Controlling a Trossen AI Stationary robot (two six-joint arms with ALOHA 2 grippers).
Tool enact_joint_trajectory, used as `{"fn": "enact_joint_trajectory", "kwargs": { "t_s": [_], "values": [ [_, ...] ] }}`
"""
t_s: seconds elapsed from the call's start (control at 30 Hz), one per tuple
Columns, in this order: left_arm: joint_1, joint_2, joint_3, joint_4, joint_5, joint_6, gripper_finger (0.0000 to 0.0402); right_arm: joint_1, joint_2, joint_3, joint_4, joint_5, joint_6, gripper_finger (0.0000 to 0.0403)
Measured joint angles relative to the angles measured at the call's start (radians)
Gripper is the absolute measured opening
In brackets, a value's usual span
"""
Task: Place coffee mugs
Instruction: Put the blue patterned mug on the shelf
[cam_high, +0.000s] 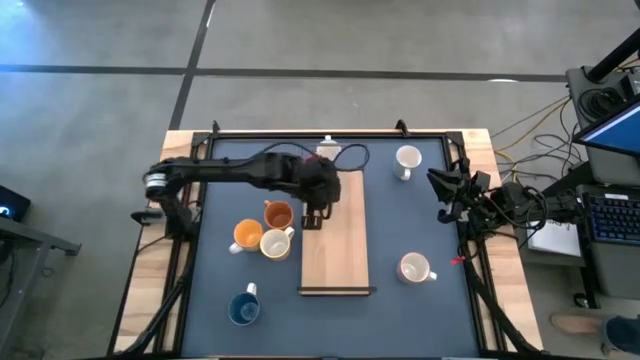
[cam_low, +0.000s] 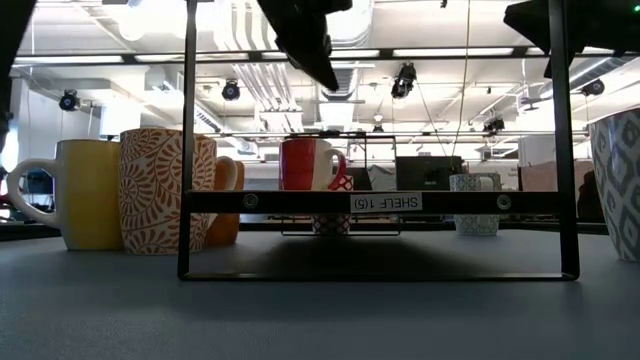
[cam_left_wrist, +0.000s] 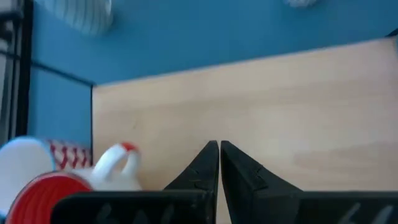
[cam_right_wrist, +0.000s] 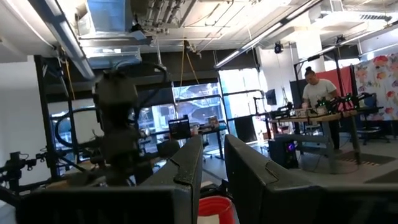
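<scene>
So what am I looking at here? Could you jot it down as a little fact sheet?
Setting: blue table with a wooden shelf board in the middle
Mugs by the board's left side: two orange, one cream
Blue mug: near the front-left corner
White mugs: two on the right side
Left gripper: shut, empty, over the board
Right gripper: at the table's right edge, holding nothing

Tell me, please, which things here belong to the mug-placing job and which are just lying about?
Job: red mug, orange mug, yellow-orange mug, cream mug, blue mug, white mug, second white mug, wooden shelf.
Lying about: keyboard, cables beside the table.
</scene>
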Motion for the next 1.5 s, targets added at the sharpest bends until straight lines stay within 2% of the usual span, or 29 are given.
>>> {"fn": "enact_joint_trajectory", "kwargs": {
  "t_s": [0.37, 0.6, 0.83, 1.03, 1.27, 1.5],
  "values": [
    [-0.031, -0.348, -0.466, 0.483, 0.007, -0.081, 0.0000, 0.000, 0.001, 0.000, -0.041, -0.001, 0.051, 0.0059],
    [-0.032, -0.505, -0.689, 0.746, 0.005, -0.092, 0.0000, 0.000, 0.001, 0.000, -0.041, -0.001, 0.033, 0.0059],
    [-0.033, -0.566, -0.790, 0.809, 0.001, -0.101, 0.0000, 0.000, 0.001, 0.000, -0.041, -0.001, 0.042, 0.0059],
    [-0.032, -0.564, -0.843, 0.872, 0.001, -0.090, 0.0000, 0.000, 0.032, 0.000, -0.039, -0.002, 0.206, 0.0059],
    [-0.031, -0.528, -0.916, 1.117, -0.042, -0.071, 0.0000, 0.000, 0.177, 0.007, 0.029, -0.028, 0.230, 0.0059],
    [-0.031, -0.533, -0.920, 1.142, -0.042, -0.096, 0.0000, -0.002, 0.319, 0.123, -0.005, 0.000, 0.189, 0.0059]
  ]
}}
